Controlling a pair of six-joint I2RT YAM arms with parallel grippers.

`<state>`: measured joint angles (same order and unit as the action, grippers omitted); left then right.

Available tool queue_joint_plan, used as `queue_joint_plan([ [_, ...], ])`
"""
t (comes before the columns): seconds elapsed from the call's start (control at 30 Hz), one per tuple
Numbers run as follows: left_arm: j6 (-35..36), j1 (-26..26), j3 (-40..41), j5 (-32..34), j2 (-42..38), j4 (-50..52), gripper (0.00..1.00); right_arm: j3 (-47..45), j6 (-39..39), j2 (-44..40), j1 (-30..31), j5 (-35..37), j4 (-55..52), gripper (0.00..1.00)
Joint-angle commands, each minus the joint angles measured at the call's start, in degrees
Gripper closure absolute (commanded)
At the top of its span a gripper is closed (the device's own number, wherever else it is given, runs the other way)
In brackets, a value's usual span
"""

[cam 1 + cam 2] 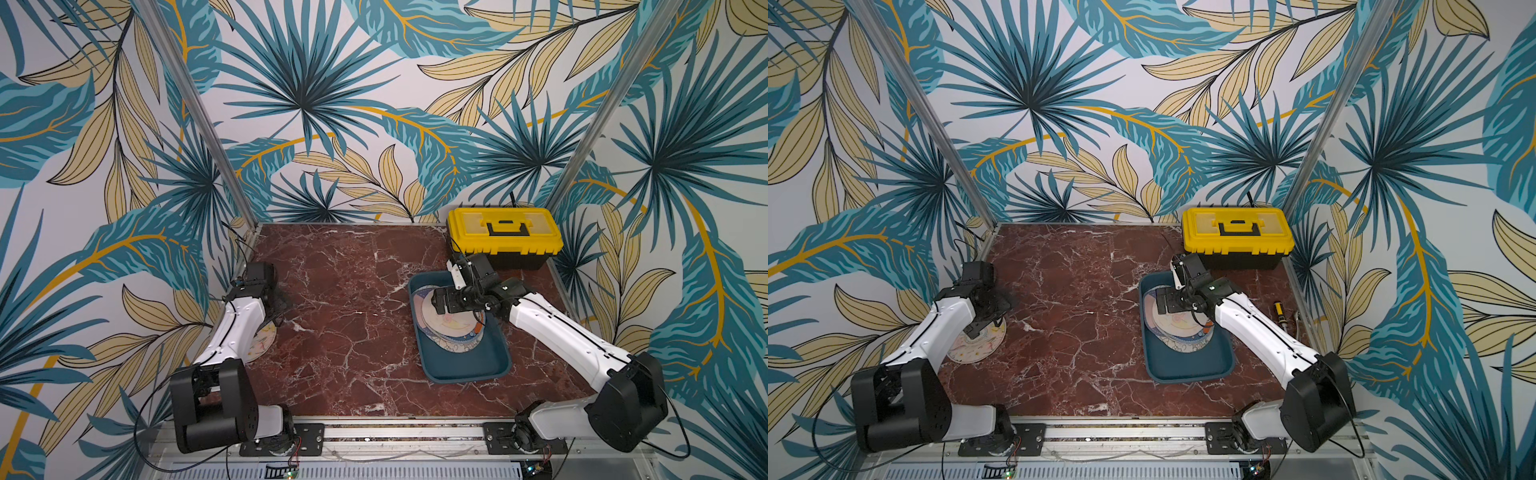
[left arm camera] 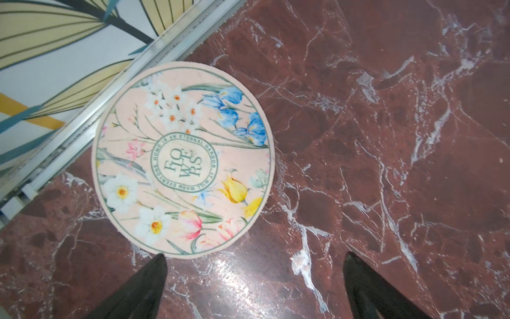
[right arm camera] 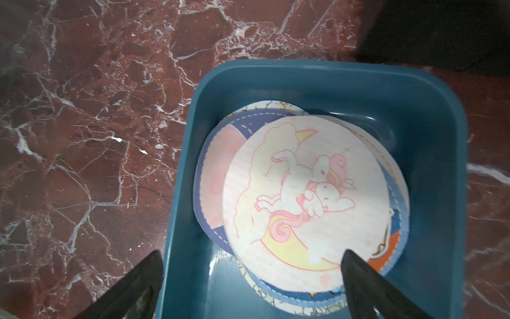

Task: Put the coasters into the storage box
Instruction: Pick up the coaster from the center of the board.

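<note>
The teal storage box [image 1: 469,376] [image 1: 1187,374] [image 3: 331,69] lies on the right half of the red marble table. Inside it, several coasters [image 1: 453,328] [image 1: 1183,328] are stacked, with a pink unicorn-and-moon one [image 3: 303,193] on top. My right gripper [image 3: 251,252] [image 1: 440,303] hovers over the box's far end, open and holding nothing. One finger is over the stack, the other outside the box wall. A floral pink coaster [image 2: 182,157] [image 1: 264,343] [image 1: 980,343] lies flat by the left wall. My left gripper [image 2: 255,255] is open above bare table beside it, one fingertip [image 2: 158,265] near its edge.
A black toolbox with a yellow lid [image 1: 505,237] [image 1: 1235,237] stands in the far right corner just behind the box. A small yellow-and-black tool [image 1: 1279,313] lies along the right wall. An aluminium frame rail [image 2: 110,91] runs close beside the floral coaster.
</note>
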<state>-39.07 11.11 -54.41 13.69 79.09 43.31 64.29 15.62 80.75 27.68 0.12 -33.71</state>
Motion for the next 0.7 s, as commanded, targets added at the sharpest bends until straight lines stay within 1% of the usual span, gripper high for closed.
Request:
queue_joint_plan([
  [0.0, 1.6, 1.7, -1.8, 2.1, 1.9, 1.6, 0.0, 1.5, -0.5, 2.4, 0.9, -3.7, 4.6, 0.0],
  [0.1, 2.2, 2.1, -2.0, 2.1, 3.7, 1.8, 0.0, 4.0, -1.2, 5.2, 1.9, -3.7, 5.0, 0.01],
  [0.27, 2.9, 2.2, -2.7, -0.1, 7.3, 1.8, 0.0, 9.3, -3.0, 9.5, 3.3, -4.6, 4.7, 0.0],
  [0.37, 2.8, 2.3, -3.1, 0.1, 9.6, 2.2, 0.01, 11.6, -3.7, 11.3, 4.2, -4.9, 4.7, 0.0],
  [0.67, 1.8, 3.4, -3.5, -0.1, 14.6, 2.7, 0.01, 13.2, -3.5, 13.1, 4.9, -6.5, 6.4, 0.0],
])
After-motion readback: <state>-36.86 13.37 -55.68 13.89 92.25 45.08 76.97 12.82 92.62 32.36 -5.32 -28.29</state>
